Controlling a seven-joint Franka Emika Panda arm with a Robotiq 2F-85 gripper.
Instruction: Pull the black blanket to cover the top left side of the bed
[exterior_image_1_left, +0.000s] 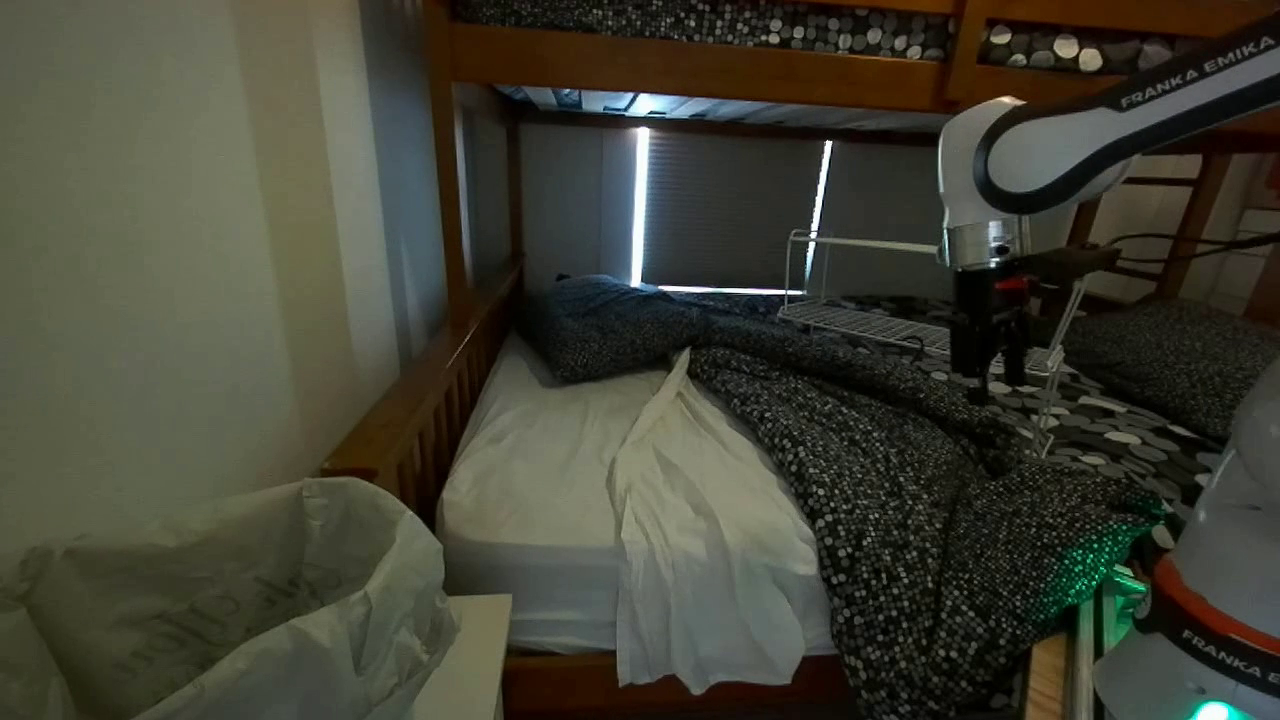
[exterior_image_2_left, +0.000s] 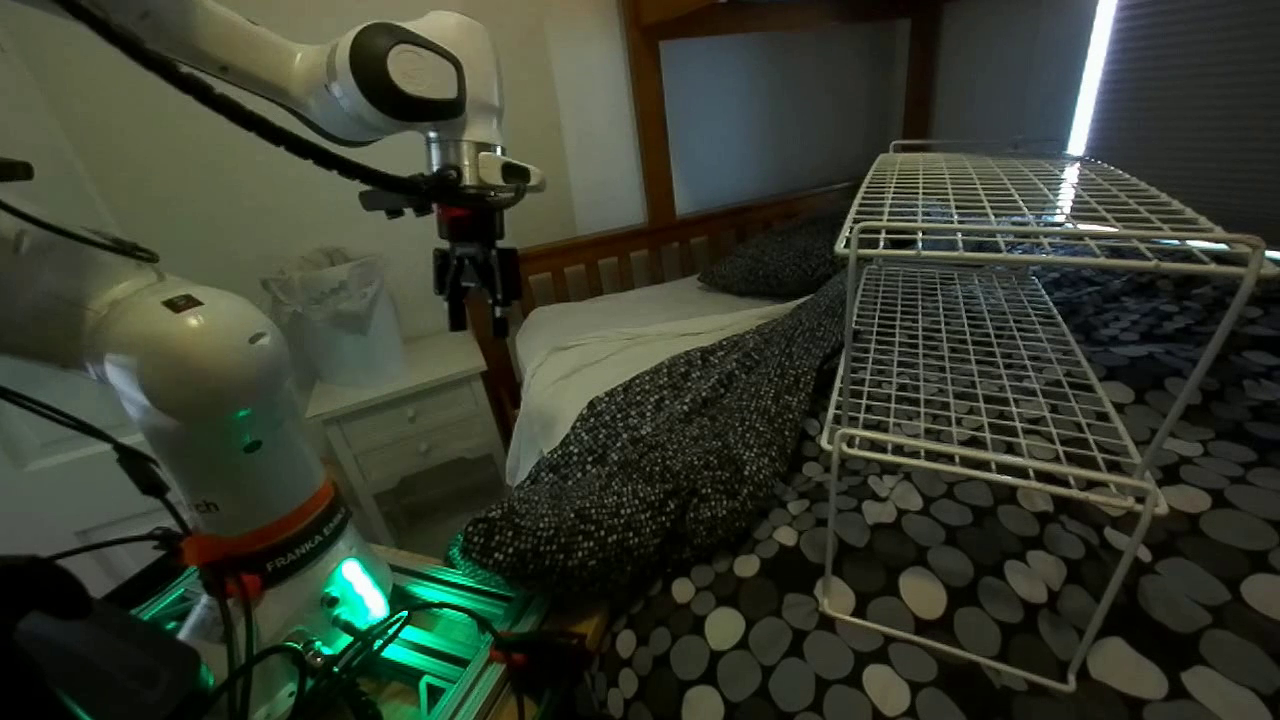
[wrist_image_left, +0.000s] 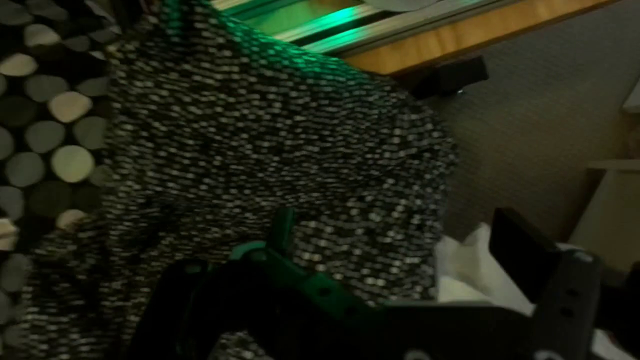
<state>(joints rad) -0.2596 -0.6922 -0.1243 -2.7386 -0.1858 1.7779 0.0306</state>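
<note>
The black blanket (exterior_image_1_left: 900, 490), speckled with white, lies bunched along the right part of the bed in an exterior view and hangs over its front end. It also shows in an exterior view (exterior_image_2_left: 680, 440) and fills much of the wrist view (wrist_image_left: 280, 140). The bed (exterior_image_1_left: 530, 480) has its white-sheeted left side uncovered, with a dark pillow (exterior_image_1_left: 610, 330) at the far end. A loose white sheet (exterior_image_1_left: 690, 530) lies beside the blanket. My gripper (exterior_image_2_left: 478, 322) hangs above the blanket, apart from it. Its fingers stand wide apart and empty in the wrist view (wrist_image_left: 397, 222).
A white wire rack (exterior_image_2_left: 1050, 235) stands on the dotted bedding right of the blanket. The upper bunk rail (exterior_image_1_left: 700, 65) runs overhead. A wooden side rail (exterior_image_1_left: 400, 420) edges the bed. A white nightstand (exterior_image_2_left: 410, 385) bears a lined bin (exterior_image_2_left: 345, 320) near the bed's front corner.
</note>
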